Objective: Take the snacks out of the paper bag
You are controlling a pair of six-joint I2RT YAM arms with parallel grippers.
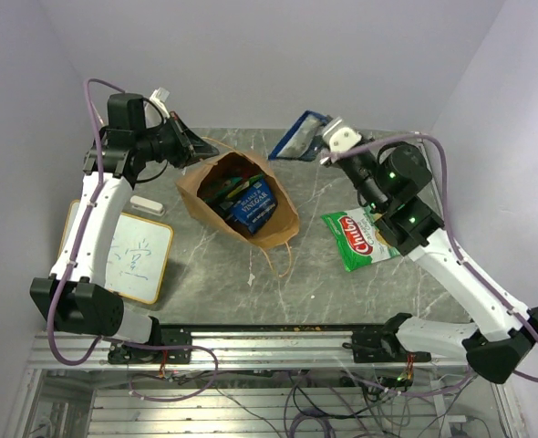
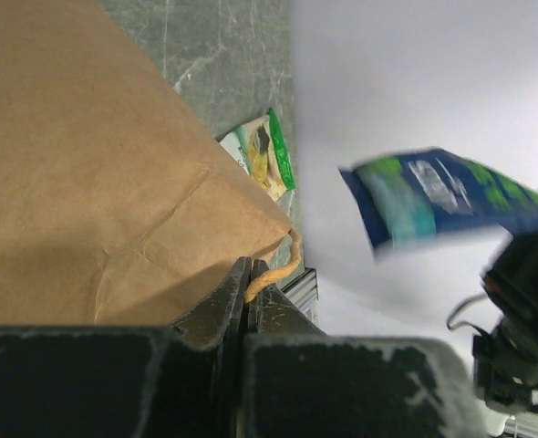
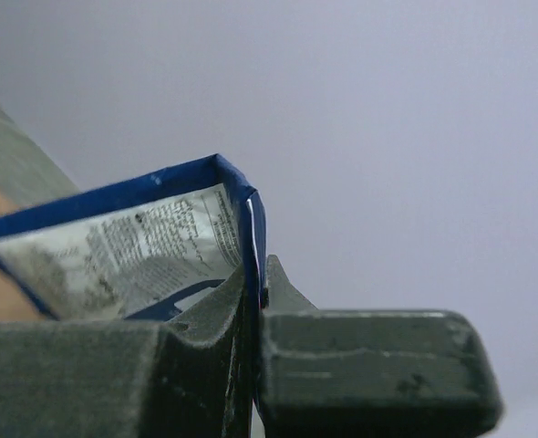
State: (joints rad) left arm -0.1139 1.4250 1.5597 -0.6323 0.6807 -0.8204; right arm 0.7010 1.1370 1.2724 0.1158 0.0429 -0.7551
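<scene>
The brown paper bag (image 1: 210,192) lies tilted on the grey table, its mouth facing the camera. Inside it I see a blue packet (image 1: 253,203) with white print and a yellow-green packet (image 1: 219,192). My left gripper (image 1: 192,146) is shut on the bag's string handle at the far left; the left wrist view shows the jaws pinching only the string handle (image 2: 278,269). My right gripper (image 1: 322,144) is shut on a blue packet (image 1: 301,135) and holds it in the air right of the bag; it also shows in the right wrist view (image 3: 141,242). A green-white packet (image 1: 362,239) lies on the table at right.
A small whiteboard (image 1: 128,251) with writing lies at the left, a white eraser (image 1: 146,204) above it. The bag's second string handle (image 1: 283,258) trails toward the front. The metal rail (image 1: 269,333) runs along the near edge.
</scene>
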